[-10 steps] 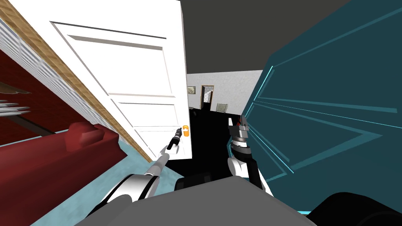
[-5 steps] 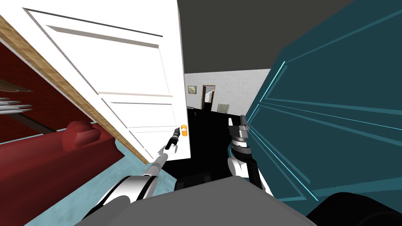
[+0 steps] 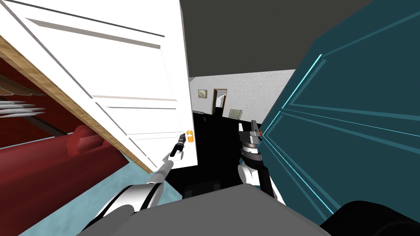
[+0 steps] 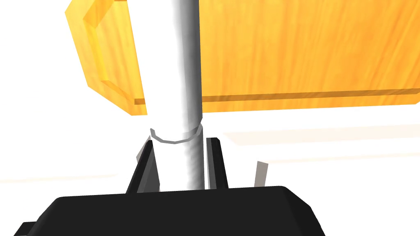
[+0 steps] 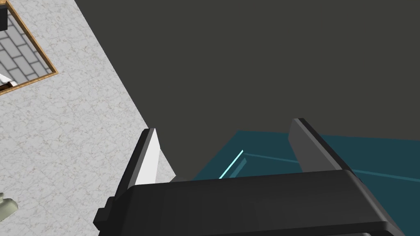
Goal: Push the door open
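The white panelled door (image 3: 123, 82) stands ajar, slanting across the left of the head view. Its orange handle plate (image 3: 189, 136) sits near the free edge. My left gripper (image 3: 181, 140) reaches up to that plate. In the left wrist view the gripper (image 4: 180, 157) is shut on the handle's white bar (image 4: 180, 82), its fingers pressing both sides, with the orange plate (image 4: 295, 49) behind. My right gripper (image 3: 254, 128) is raised beside the teal panelled wall (image 3: 352, 123); its fingers (image 5: 149, 159) stand open with nothing between them.
A dark red sofa (image 3: 49, 164) lies low on the left behind the wooden door frame (image 3: 61, 98). Through the gap is a black area (image 3: 213, 143), then a pale far wall (image 3: 246, 92) with a small doorway (image 3: 219, 100) and a picture (image 3: 202, 94).
The door has swung further away to the left with my left gripper still on its handle. The gap between door edge and teal wall has widened. My right arm has barely moved.
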Robot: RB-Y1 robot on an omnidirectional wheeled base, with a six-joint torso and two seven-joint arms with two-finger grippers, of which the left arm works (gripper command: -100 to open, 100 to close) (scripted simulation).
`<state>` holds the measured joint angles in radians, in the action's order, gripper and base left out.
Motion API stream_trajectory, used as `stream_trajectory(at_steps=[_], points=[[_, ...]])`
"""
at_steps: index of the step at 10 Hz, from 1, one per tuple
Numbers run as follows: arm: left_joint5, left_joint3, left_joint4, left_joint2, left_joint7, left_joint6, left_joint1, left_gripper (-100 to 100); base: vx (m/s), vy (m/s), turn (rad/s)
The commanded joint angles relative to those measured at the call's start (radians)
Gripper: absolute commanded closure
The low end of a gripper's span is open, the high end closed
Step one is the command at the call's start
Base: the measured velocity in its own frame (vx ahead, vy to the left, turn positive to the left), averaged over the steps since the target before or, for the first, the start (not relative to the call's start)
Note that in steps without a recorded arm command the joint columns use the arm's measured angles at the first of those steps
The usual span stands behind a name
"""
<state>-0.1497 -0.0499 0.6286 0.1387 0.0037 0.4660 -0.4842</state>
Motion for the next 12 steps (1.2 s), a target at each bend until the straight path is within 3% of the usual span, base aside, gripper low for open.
stream_trajectory(at_steps=[1,12], points=[[0.000,0.000,0.000,0.000,0.000,0.000,0.000,100,0.057,-0.053,0.044],[-0.037,-0.103,-0.014,0.055,-0.030,0.008,0.016,100,0.183,-0.079,0.054]])
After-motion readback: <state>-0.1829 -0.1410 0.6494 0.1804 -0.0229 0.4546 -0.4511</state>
